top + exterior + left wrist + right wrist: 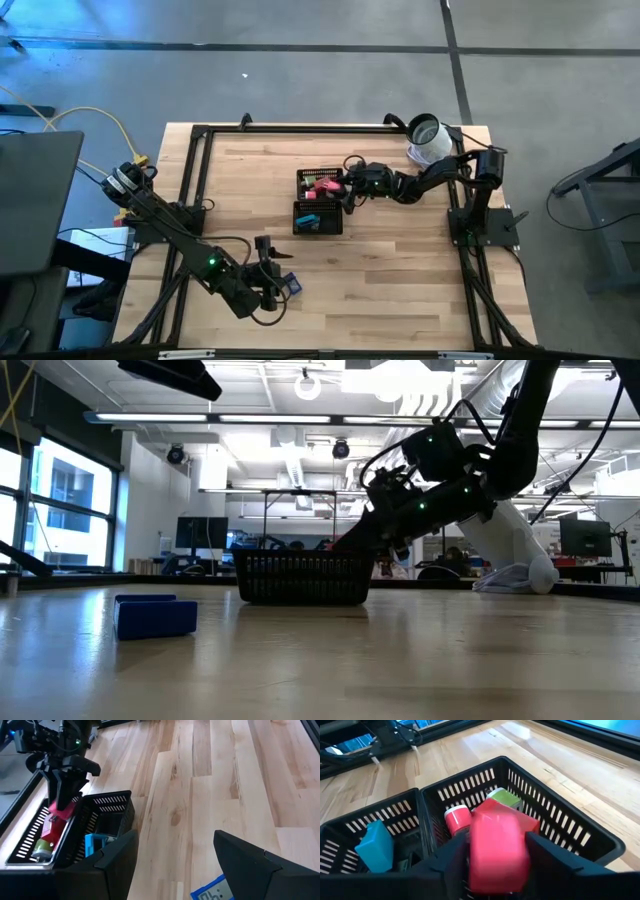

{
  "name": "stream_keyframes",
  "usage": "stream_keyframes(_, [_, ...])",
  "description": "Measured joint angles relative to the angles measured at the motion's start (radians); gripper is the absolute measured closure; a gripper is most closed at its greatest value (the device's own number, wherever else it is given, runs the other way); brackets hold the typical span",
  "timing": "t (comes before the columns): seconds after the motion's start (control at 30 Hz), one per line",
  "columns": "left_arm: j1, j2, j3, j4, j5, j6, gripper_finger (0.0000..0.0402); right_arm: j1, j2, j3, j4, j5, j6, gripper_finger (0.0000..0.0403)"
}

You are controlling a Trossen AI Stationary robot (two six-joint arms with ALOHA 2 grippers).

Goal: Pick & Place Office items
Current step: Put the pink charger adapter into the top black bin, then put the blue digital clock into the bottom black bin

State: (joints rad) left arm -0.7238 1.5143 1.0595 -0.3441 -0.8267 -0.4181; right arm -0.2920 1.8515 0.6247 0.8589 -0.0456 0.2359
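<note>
Grey concrete floor surrounds the wooden bench [400,260] in the high view. On it, the black tray [319,203] sits mid-bench with the right gripper [352,185] reaching over its far compartment, placed there, I judge, to drop an item in. The left gripper [268,262] waits near the front edge beside a blue block [291,284], probably the next pick. A white open-topped bin sits at the right rear corner.

Low view: the blue block [155,616] lies alone on the bench, well apart from the tray [303,578]; the right arm slants down behind the mesh, its jaws hidden.

Left wrist view: the left jaws stand open and empty over the blue block's [214,890] white label. Across the bench, the right gripper [64,800] holds a red piece [64,809] above the tray [107,812].

Right wrist view shows the contents best: the red block [497,845] sits between the right jaws, gripped or just being released, I cannot tell; beneath lie a red-and-white piece [457,818] and a green one [505,798], and a teal block [374,845] in the other compartment.
</note>
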Motion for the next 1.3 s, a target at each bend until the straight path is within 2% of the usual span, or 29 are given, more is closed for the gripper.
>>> stream_keyframes(0.27, [0.000,0.000,0.000,0.003,0.007,0.000,0.0152,-0.001,0.000,0.000,0.011,-0.008,0.003,0.0167])
stream_keyframes(0.47, [0.000,0.000,0.000,0.003,0.007,0.000,0.0152,0.003,0.000,0.000,0.022,-0.008,0.003,0.0147])
stream_keyframes(0.8, [0.000,0.000,0.000,0.002,0.011,0.000,0.0152,0.013,-0.048,-0.001,0.059,-0.015,-0.042,0.0150])
stream_keyframes(0.97, [0.000,0.000,0.000,0.001,0.011,0.000,0.0152,0.027,-0.103,-0.001,0.059,-0.057,-0.056,0.0151])
stream_keyframes(1.3, [0.000,0.000,0.000,-0.003,0.012,0.003,0.0152,0.163,-0.157,-0.001,0.032,-0.109,-0.057,0.0151])
